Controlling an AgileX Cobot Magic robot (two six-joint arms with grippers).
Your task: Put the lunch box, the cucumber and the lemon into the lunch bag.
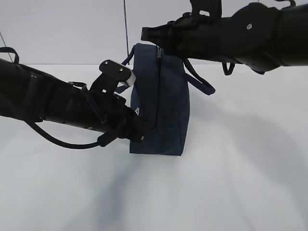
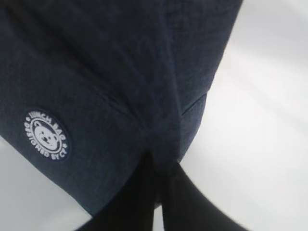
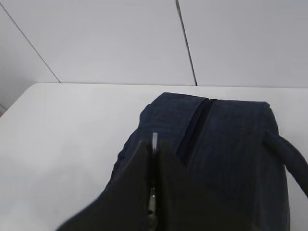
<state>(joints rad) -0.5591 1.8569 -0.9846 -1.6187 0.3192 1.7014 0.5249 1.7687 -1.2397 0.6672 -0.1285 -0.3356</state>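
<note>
The dark navy lunch bag (image 1: 161, 103) stands upright on the white table, its end face toward the exterior camera. My left gripper (image 1: 146, 128) is shut on a fold of fabric at the bag's lower left corner (image 2: 161, 161), close to the round white logo (image 2: 46, 134). Above the bag's top, my right gripper (image 1: 144, 34) is shut on the silver zipper pull (image 3: 154, 140), which shows as a thin strip between the fingers (image 3: 137, 163). The zipper seam (image 3: 196, 122) runs along the top. The lunch box, the cucumber and the lemon are out of view.
A loop handle (image 1: 199, 79) hangs off the bag's right side, and another (image 1: 128, 58) shows behind it on the left. The white table (image 1: 231, 183) stretches in front and to the right. A pale wall with a dark vertical seam (image 3: 185, 43) rises behind.
</note>
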